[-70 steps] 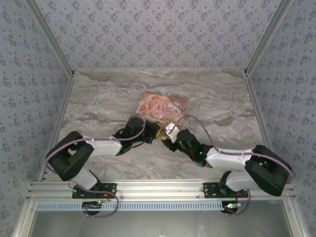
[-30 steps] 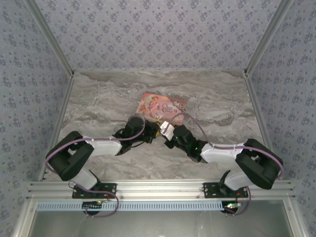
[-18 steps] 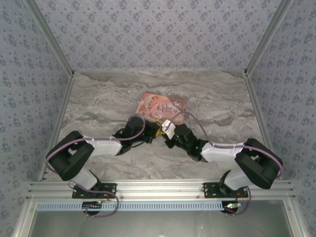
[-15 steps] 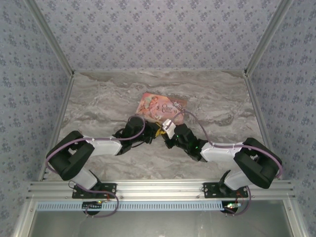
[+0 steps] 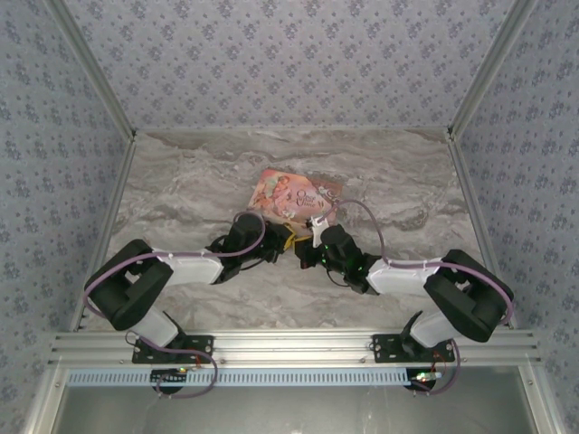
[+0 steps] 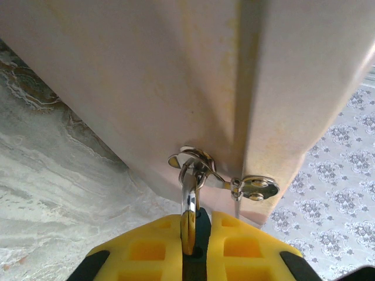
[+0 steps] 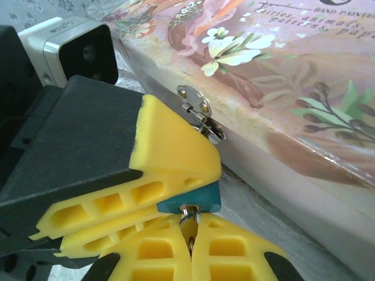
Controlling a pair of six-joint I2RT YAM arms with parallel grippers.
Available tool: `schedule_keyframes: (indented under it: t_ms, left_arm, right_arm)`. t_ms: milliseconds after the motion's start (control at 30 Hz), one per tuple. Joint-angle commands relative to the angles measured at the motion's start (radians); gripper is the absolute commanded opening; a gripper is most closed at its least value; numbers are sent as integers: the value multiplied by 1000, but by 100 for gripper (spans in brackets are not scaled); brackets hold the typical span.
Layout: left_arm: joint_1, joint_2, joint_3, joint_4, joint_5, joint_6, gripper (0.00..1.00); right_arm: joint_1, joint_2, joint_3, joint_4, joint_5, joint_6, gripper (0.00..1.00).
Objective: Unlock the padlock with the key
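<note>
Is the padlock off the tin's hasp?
No, the padlock hangs with its shackle through the hasp on the tin.

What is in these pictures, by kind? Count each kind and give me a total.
tin: 1
padlock: 1
key: 1
grippers: 2 (left gripper, right gripper)
total: 5
</note>
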Motion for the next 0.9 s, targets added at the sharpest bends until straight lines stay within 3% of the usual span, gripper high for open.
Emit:
schedule_keyframes:
  t_ms: [0,300,867]
  left_arm:
    - [-14,-7,9,88,68,5,0]
    - [-15,4,-13,96,61,10,0]
    - [-5,-37,-61,51,37,35,35]
  right_arm:
    - [-6,12,19,137,-72,123,0]
    - [-4,24,26,18,-41,61,0]
    - [-4,96,-21,29,-19,160,0]
